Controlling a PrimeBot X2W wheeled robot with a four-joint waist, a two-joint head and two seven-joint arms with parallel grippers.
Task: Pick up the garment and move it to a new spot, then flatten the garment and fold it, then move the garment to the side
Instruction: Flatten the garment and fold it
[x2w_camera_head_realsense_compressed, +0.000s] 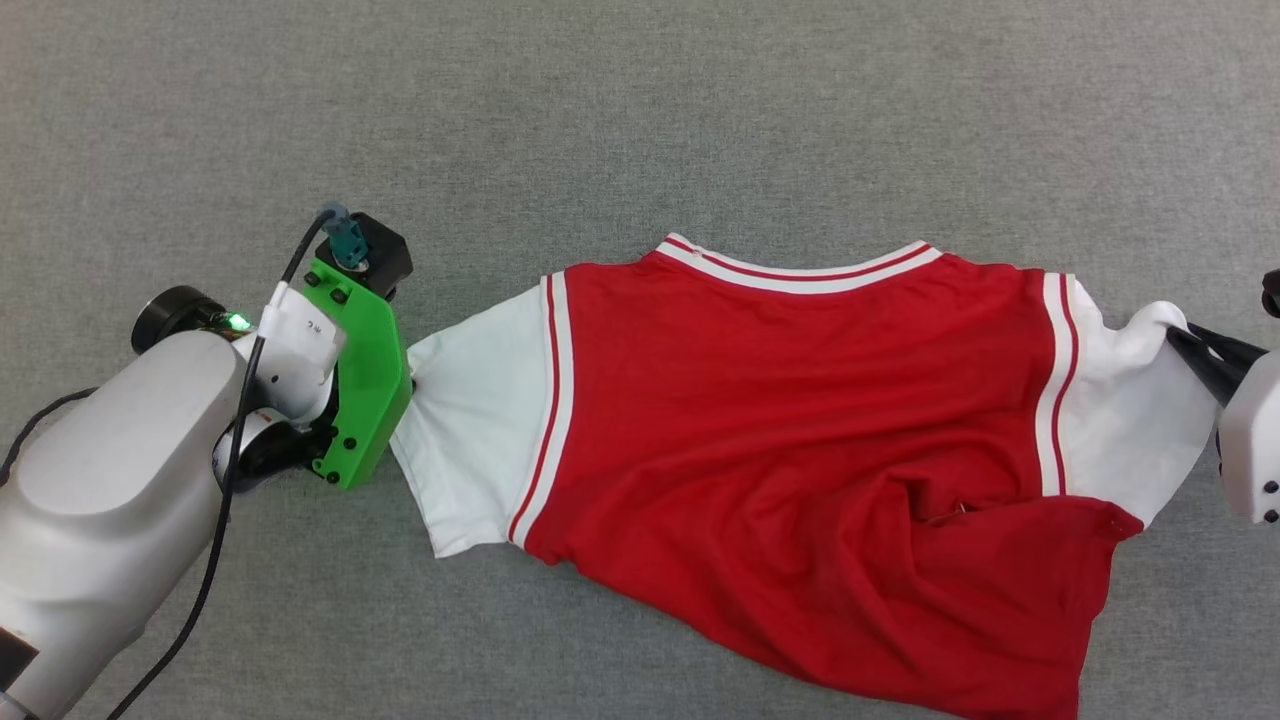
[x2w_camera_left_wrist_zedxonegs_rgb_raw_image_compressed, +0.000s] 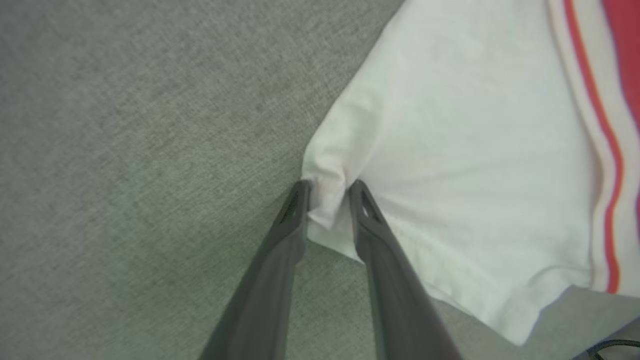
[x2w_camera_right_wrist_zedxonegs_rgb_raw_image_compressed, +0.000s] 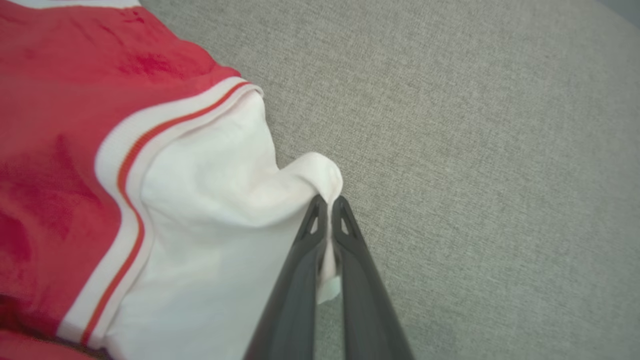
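The garment (x2w_camera_head_realsense_compressed: 790, 430), a red jersey T-shirt with white short sleeves and red-and-white striped trim, lies spread on the grey fabric-covered bench (x2w_camera_head_realsense_compressed: 640, 120) between the two tools; its red body is rumpled and folded over on the side nearer the right tool. The right tool (x2w_camera_right_wrist_zedxonegs_rgb_raw_image_compressed: 329, 205) is closed tight on the outer edge of the right sleeve (x2w_camera_head_realsense_compressed: 1120, 440), with a peak of white cloth rising just ahead of its tips. The left tool (x2w_camera_left_wrist_zedxonegs_rgb_raw_image_compressed: 330, 192) has its jaws narrowed but apart; a small tuck of the left sleeve (x2w_camera_head_realsense_compressed: 480, 430) hem is bunched between the tips and touches both.

The risk, I judge, sits at the left tool: its bite is shallow, right at the hem; a pull before those jaws are tight could let the cloth slide out, leaving the shirt hanging from one sleeve. Uneven tension could also deepen the creases near the right tool rather than flatten them.
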